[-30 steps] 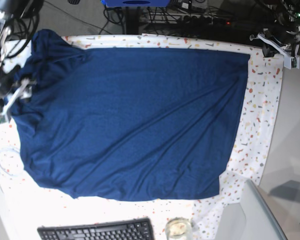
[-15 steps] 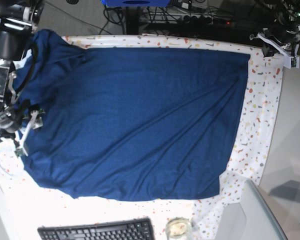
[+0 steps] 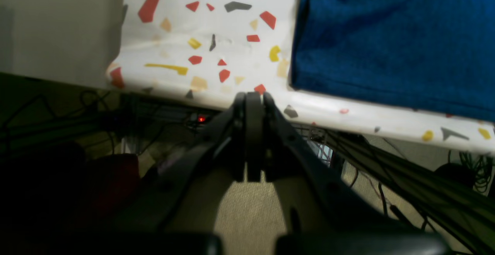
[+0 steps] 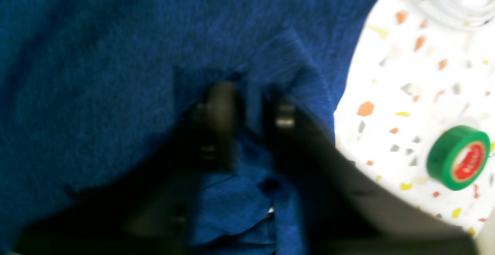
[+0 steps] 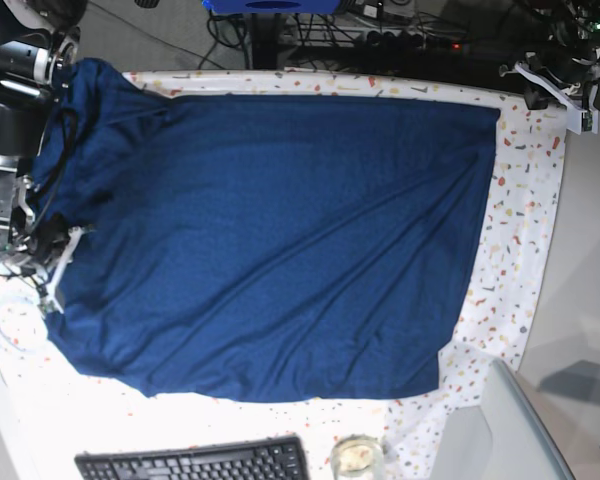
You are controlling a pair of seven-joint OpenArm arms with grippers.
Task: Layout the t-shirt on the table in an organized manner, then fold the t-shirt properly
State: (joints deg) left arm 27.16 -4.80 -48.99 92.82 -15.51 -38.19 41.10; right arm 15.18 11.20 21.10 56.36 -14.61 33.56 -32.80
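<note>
The right gripper (image 4: 247, 104) pinches a soft fold of the navy t-shirt (image 5: 280, 240), which lies creased across the speckled table (image 5: 525, 220). A green tape roll (image 4: 458, 157) sits nearby. The left gripper (image 3: 253, 100), pressed together and empty, hovers off the table's corner.

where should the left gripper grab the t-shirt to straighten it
Probably the corner of the t-shirt nearest the shut left gripper, coming in from the table edge beside it. That corner lies flat with two free edges, so a low, sideways pinch on the hem should catch it.
</note>
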